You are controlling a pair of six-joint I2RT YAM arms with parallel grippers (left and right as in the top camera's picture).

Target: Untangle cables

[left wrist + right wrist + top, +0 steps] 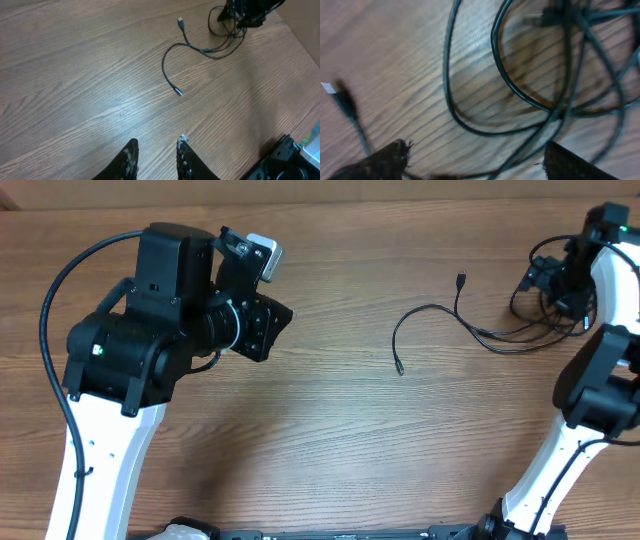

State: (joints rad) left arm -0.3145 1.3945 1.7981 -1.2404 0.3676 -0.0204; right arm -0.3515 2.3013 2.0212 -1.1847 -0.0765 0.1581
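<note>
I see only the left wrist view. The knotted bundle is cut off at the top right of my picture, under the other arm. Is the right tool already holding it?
Observer: No. In the right wrist view the right tool has its fingers wide apart, low over the cables, with loops lying between them unpinched.
Operator: Is there any plug near that tool?
Observer: Yes. One plug end lies on the table close to one finger, apart from the loops.
Operator: Does the overhead view show the whole bundle?
Observer: No. There the white right arm covers part of it.
</note>
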